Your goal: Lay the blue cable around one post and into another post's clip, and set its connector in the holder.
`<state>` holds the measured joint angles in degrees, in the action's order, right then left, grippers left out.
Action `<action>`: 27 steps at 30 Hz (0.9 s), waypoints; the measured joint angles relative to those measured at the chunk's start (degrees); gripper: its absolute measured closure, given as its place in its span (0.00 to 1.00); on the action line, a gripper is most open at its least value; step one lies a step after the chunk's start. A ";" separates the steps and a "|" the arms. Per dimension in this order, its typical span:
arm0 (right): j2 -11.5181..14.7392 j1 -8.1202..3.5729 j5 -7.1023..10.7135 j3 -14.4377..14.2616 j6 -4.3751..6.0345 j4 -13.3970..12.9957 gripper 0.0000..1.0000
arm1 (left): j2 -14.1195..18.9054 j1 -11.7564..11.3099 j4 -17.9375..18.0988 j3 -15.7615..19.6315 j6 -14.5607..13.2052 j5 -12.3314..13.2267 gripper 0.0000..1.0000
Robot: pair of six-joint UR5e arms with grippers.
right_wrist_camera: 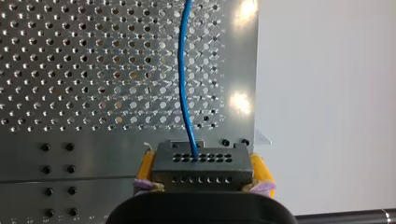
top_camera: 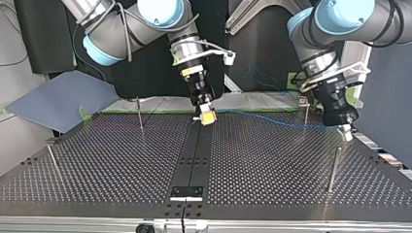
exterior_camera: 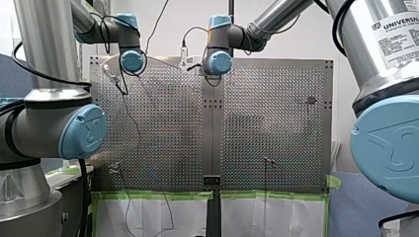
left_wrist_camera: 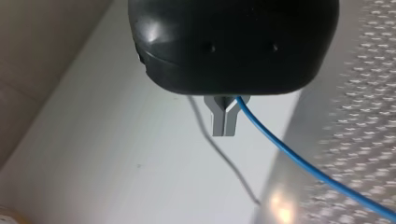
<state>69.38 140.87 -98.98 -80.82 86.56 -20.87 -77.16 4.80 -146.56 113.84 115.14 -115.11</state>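
Observation:
My right gripper (right_wrist_camera: 201, 173) is shut on a dark grey connector (right_wrist_camera: 201, 161) held between its yellow pads. The blue cable (right_wrist_camera: 183, 70) leaves the connector and runs ahead over the perforated plate. In the top view this gripper (top_camera: 207, 118) hangs low over the far end of the black centre strip. From there the blue cable (top_camera: 272, 119) stretches toward the view's right to my left gripper (top_camera: 346, 133). In the left wrist view my left gripper (left_wrist_camera: 225, 130) has its metal fingers shut on the cable (left_wrist_camera: 299, 158). A small black holder (top_camera: 186, 192) sits on the near end of the strip.
Thin posts stand on the plate in the top view: one far left (top_camera: 140, 115), one near left (top_camera: 53, 164), one far right with a clip (top_camera: 304, 112), one near right (top_camera: 333, 170). Green tape (top_camera: 145, 102) and white sheets line the far edge.

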 joint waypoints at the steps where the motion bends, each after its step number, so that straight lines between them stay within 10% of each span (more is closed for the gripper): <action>1: -0.10 0.04 0.04 0.42 0.00 0.43 1.00 | 0.53 -0.53 -0.53 -0.51 0.32 0.52 1.00; 12: -2.31 0.29 0.50 5.63 -0.07 5.63 1.00 | 4.99 -5.71 -5.70 -3.30 2.60 5.70 1.00; 27: -4.08 0.49 0.70 12.93 -1.14 9.10 1.00 | -0.76 -12.75 -7.53 -6.01 3.02 12.74 1.00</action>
<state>65.29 141.36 -98.27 -67.89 85.42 -11.77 -77.92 -7.95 -154.09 107.83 118.16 -102.37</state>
